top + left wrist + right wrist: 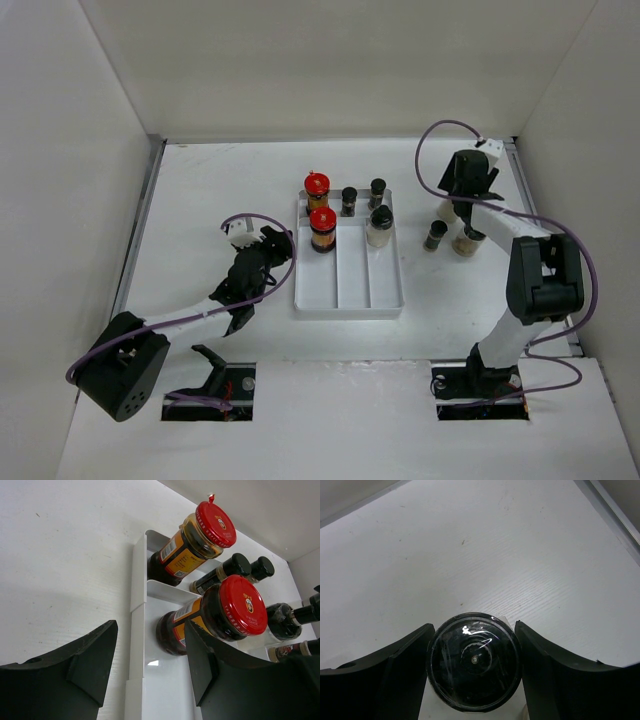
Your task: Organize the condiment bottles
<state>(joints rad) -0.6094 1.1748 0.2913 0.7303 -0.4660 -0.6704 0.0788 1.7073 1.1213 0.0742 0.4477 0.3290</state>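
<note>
Right fingers (pixel 560 675) are closed on a black-lidded bottle (pixel 474 661) on the worktop (pixel 470 555), right of the tray (pixel 345 285); left fingers (pixel 85 665) are apart, empty. Grasp step judged done: carrying the bottle to the tray is needed.

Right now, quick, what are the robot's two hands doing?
Left gripper: open, holding nothing.
Right gripper: closed around the black-lidded bottle.

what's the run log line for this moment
left end effector: open, empty, beside white tray | right end effector: closed on black-lidded bottle right of tray | red-capped jars: both in tray, left side
</note>
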